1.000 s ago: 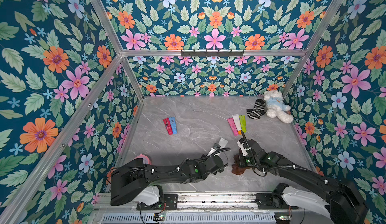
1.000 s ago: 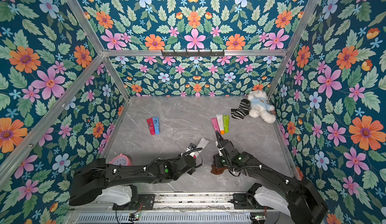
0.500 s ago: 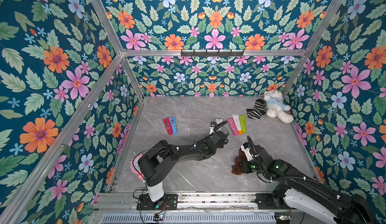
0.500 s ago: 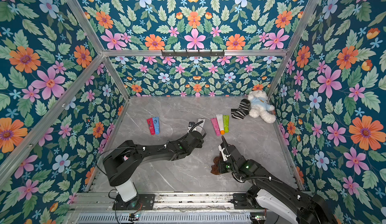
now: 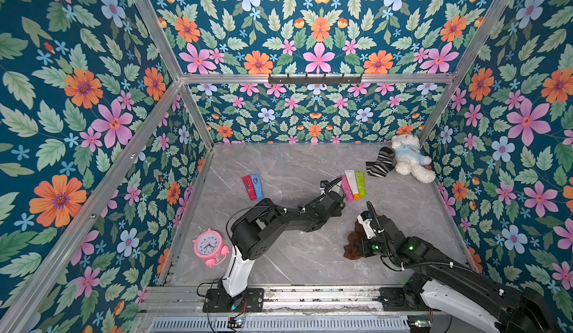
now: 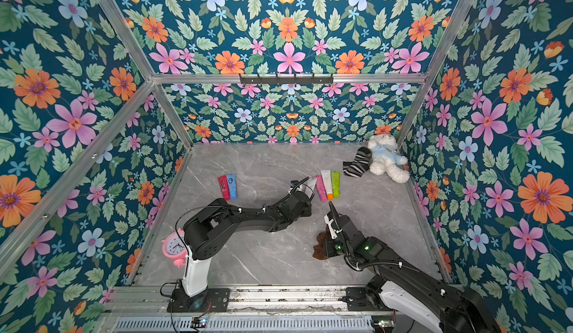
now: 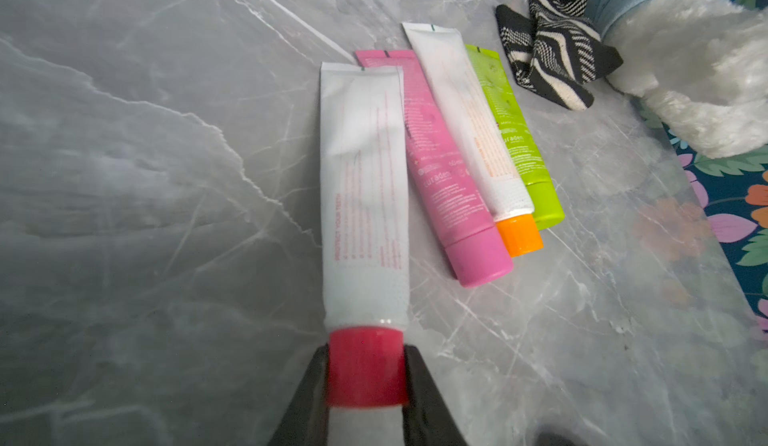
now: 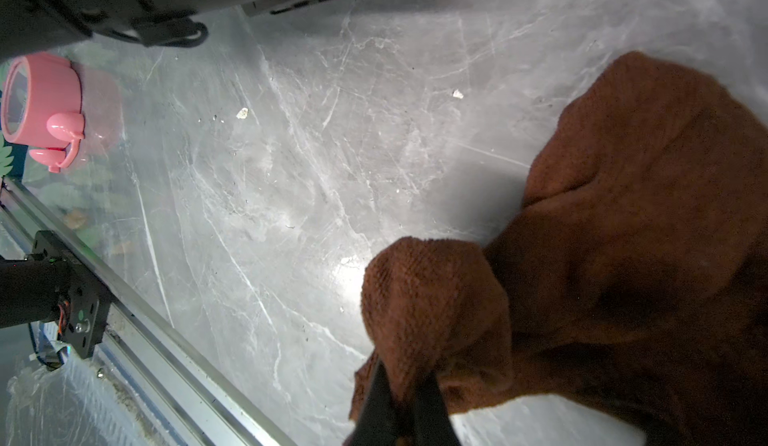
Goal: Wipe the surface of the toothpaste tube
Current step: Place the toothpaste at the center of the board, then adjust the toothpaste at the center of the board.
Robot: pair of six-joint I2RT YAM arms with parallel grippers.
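My left gripper (image 7: 365,375) is shut on the red cap (image 7: 365,365) of a white toothpaste tube (image 7: 363,198). The tube points away from the gripper, beside a pink tube (image 7: 440,174), and its far corner overlaps that tube's end. In both top views the held toothpaste tube (image 5: 336,183) (image 6: 310,184) is at mid-table, left of a row of three tubes. My right gripper (image 8: 405,398) is shut on a fold of a brown cloth (image 8: 623,236). The cloth (image 5: 352,247) hangs bunched on the table near the front right, apart from the tube.
The pink tube (image 5: 346,189), a white tube with an orange cap (image 5: 352,184) and a green tube (image 5: 360,183) lie side by side. Red and blue tubes (image 5: 252,186) lie to the left. A pink alarm clock (image 5: 207,246) stands front left. A striped sock (image 5: 379,162) and a white teddy (image 5: 409,160) sit back right.
My left arm has carried the tube from the front centre back to the row of three tubes. My right arm has stayed almost in place, still holding the cloth.
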